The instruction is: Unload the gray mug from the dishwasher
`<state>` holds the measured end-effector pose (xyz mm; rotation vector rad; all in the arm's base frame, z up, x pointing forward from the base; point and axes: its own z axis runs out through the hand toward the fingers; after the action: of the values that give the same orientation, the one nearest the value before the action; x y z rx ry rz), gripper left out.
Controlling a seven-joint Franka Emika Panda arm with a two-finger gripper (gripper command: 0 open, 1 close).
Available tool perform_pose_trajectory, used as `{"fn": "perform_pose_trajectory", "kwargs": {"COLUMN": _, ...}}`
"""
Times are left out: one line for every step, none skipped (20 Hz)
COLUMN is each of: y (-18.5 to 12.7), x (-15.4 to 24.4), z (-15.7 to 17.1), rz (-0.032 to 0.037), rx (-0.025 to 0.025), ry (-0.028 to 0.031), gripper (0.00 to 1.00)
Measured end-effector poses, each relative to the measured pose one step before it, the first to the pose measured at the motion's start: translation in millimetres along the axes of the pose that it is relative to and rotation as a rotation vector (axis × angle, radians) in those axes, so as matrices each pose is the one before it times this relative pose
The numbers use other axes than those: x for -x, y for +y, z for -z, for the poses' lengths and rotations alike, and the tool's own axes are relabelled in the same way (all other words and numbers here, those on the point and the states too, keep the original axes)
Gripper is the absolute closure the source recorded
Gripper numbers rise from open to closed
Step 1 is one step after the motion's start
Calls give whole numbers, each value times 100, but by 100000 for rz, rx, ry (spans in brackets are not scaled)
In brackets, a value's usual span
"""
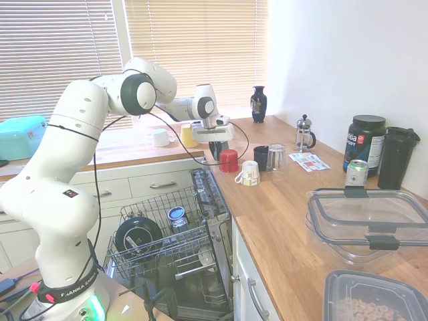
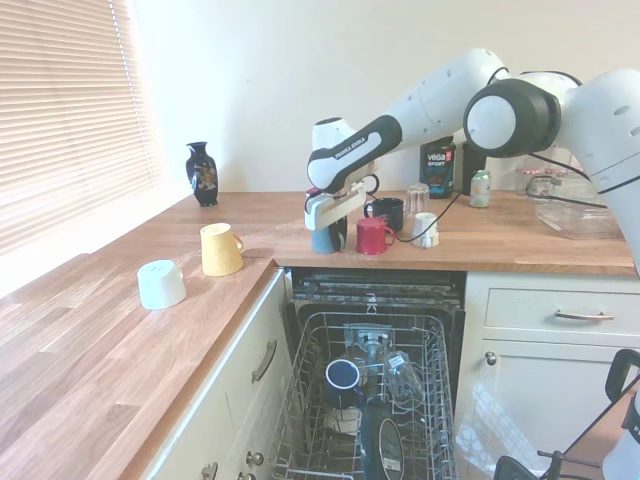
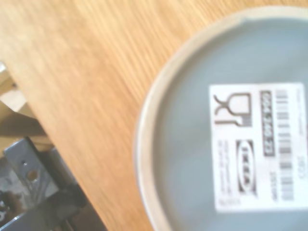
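The gray mug (image 2: 328,240) stands upside down on the wooden counter (image 2: 120,340), just behind the dishwasher's (image 2: 370,400) opening and left of a red cup (image 2: 372,236). My gripper (image 2: 329,222) comes down on it from above, fingers closed on its sides. From the first exterior view my fingers show as a dark shape under the gripper (image 1: 215,146). The wrist view shows its gray base (image 3: 192,159) with a white label, close over the counter edge. The dishwasher (image 1: 160,234) is open with its wire rack pulled out.
A black mug (image 2: 387,212), a glass (image 2: 417,197) and a white printed cup (image 2: 426,230) stand right of the red cup. A yellow mug (image 2: 219,249) and a white cup (image 2: 160,284) sit further left. A blue-rimmed cup (image 2: 343,374) and dark dishes remain in the rack. A vase (image 2: 201,173) stands at the back.
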<state>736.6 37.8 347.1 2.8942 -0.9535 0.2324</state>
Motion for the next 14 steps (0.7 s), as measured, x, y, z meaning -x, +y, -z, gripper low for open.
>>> {"fn": "perform_pose_trajectory", "kwargs": {"y": 22, "x": -206, "z": -65, "rz": -638, "rx": 134, "ry": -240, "gripper": 0}}
{"fn": "perform_pose_trajectory", "kwargs": {"y": 18, "x": -175, "z": 7, "rz": -567, "rx": -17, "ry": -230, "gripper": 0}}
{"fn": "perform_pose_trajectory", "kwargs": {"y": -10, "x": -114, "z": -18, "rz": -624, "rx": -2, "ry": -83, "gripper": 0}}
{"fn": "perform_pose_trajectory", "kwargs": {"y": -36, "x": -67, "z": -27, "rz": -789, "rx": 95, "ry": -69, "gripper": 0}}
{"fn": "perform_pose_trajectory", "kwargs": {"y": -41, "x": -33, "z": 4, "rz": -720, "rx": -17, "ry": 58, "gripper": 0}}
{"fn": "perform_pose_trajectory", "kwargs": {"y": -26, "x": -7, "z": 19, "rz": -570, "rx": -37, "ry": 36, "gripper": 0}}
{"fn": "perform_pose_trajectory", "kwargs": {"y": -40, "x": 18, "z": 24, "rz": -677, "rx": -42, "ry": 35, "gripper": 0}}
{"fn": "perform_pose_trajectory", "kwargs": {"y": -39, "x": 3, "z": 36, "rz": -667, "rx": -67, "ry": 67, "gripper": 0}}
{"fn": "perform_pose_trajectory", "kwargs": {"y": -83, "x": 9, "z": 96, "rz": -824, "rx": -195, "ry": 190, "gripper": 0}}
{"fn": "perform_pose_trajectory", "kwargs": {"y": -159, "x": 34, "z": 160, "rz": -661, "rx": -350, "ry": 325, "gripper": 0}}
{"fn": "perform_pose_trajectory", "kwargs": {"y": -206, "x": 38, "z": 195, "rz": -318, "rx": -590, "ry": 538, "gripper": 0}}
{"fn": "perform_pose_trajectory", "kwargs": {"y": -237, "x": 90, "z": 200, "rz": -310, "rx": -653, "ry": 565, "gripper": 0}}
{"fn": "perform_pose_trajectory", "kwargs": {"y": -288, "x": 137, "z": 284, "rz": -306, "rx": -805, "ry": 673, "gripper": 0}}
{"fn": "perform_pose_trajectory", "kwargs": {"y": -282, "x": 136, "z": 387, "rz": -95, "rx": -797, "ry": 704, "gripper": 0}}
